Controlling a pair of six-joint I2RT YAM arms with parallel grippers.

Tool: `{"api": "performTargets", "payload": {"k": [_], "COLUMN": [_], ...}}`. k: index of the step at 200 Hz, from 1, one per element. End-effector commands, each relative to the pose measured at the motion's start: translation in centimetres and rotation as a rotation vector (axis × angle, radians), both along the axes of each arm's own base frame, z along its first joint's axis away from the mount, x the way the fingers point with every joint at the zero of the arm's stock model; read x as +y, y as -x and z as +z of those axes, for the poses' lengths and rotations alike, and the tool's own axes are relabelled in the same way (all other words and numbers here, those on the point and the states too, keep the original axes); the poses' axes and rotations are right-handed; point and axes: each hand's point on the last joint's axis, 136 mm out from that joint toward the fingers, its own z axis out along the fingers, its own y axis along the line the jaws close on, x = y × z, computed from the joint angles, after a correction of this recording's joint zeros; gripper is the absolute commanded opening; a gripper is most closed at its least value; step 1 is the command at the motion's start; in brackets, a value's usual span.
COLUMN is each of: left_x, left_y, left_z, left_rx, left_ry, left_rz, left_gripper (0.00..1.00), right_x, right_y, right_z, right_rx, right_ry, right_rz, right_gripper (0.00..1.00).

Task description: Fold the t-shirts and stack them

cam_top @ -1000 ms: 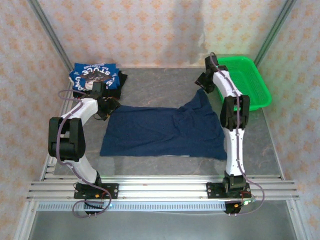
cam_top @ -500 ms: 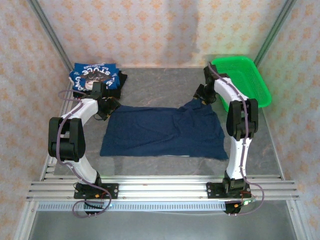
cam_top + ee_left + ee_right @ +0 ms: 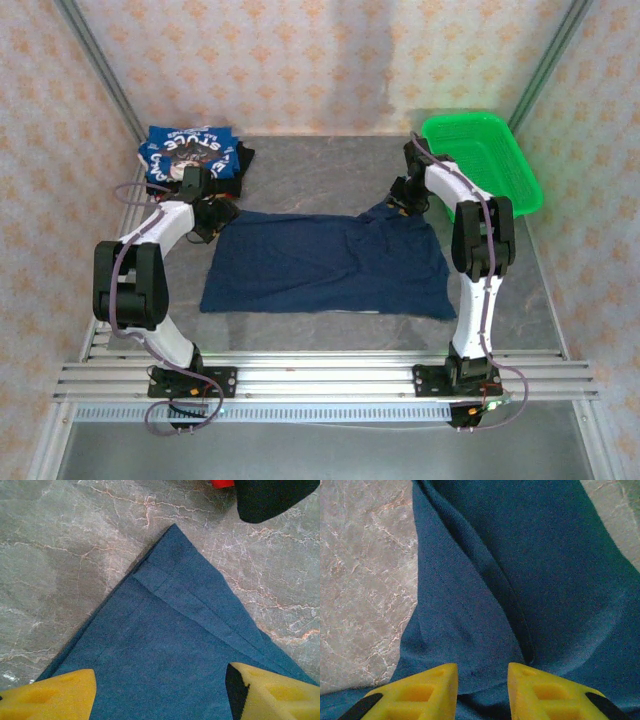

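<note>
A dark navy t-shirt (image 3: 330, 265) lies spread flat across the middle of the table. My left gripper (image 3: 213, 215) hovers over its far left corner, the hemmed corner (image 3: 172, 580) lying ahead of the wide-open yellow fingers (image 3: 55, 695); nothing sits between them but flat cloth. My right gripper (image 3: 400, 200) is down on the shirt's rumpled far right corner. Its fingers (image 3: 420, 692) stand a narrow gap apart, astride a raised fold of navy cloth (image 3: 480, 645). A stack of folded t-shirts (image 3: 190, 158), the top one blue with white lettering, rests at the back left.
A green mesh basket (image 3: 485, 160) stands at the back right, just beyond the right arm. Edges of black cloth (image 3: 275, 497) and red cloth (image 3: 222, 483) from the stack lie just past the shirt's left corner. Patterned walls enclose the grey table (image 3: 320, 170).
The right gripper has come down and nearer onto the shirt's far right corner, which has sunk lower, and its jaws have narrowed. The left arm has barely moved.
</note>
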Motion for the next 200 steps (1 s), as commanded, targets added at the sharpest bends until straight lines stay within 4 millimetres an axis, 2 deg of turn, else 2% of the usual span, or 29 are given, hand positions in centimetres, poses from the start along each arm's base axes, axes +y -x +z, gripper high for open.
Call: {"api": "performTargets", "payload": {"k": [1, 44, 101, 123, 158, 200], "left_x": [0.4, 0.5, 0.6, 0.6, 0.6, 0.6], "left_y": [0.7, 0.9, 0.7, 0.7, 0.4, 0.4], "left_z": [0.7, 0.6, 0.3, 0.3, 0.3, 0.2], "left_rx": [-0.009, -0.006, -0.002, -0.002, -0.001, 0.002], "left_ry": [-0.019, -0.025, -0.024, -0.026, -0.027, -0.025], "left_rz": [-0.002, 0.003, 0.005, 0.003, 0.002, 0.000], "left_gripper": [0.70, 0.70, 0.70, 0.70, 0.69, 0.69], "right_x": [-0.3, -0.8, -1.2, -1.1, -0.2, 1.1], "right_y": [0.0, 0.5, 0.0, -0.4, -1.9, -3.8], "right_z": [-1.0, -1.2, -1.8, -2.0, -1.2, 1.1], "right_rx": [0.021, 0.039, 0.047, 0.045, 0.009, -0.060], "right_ry": [0.030, 0.064, 0.088, 0.086, 0.044, -0.011], "right_rz": [-0.008, -0.003, -0.011, -0.015, -0.022, -0.019], "right_gripper": [0.32, 0.32, 0.30, 0.22, 0.00, 0.00]}}
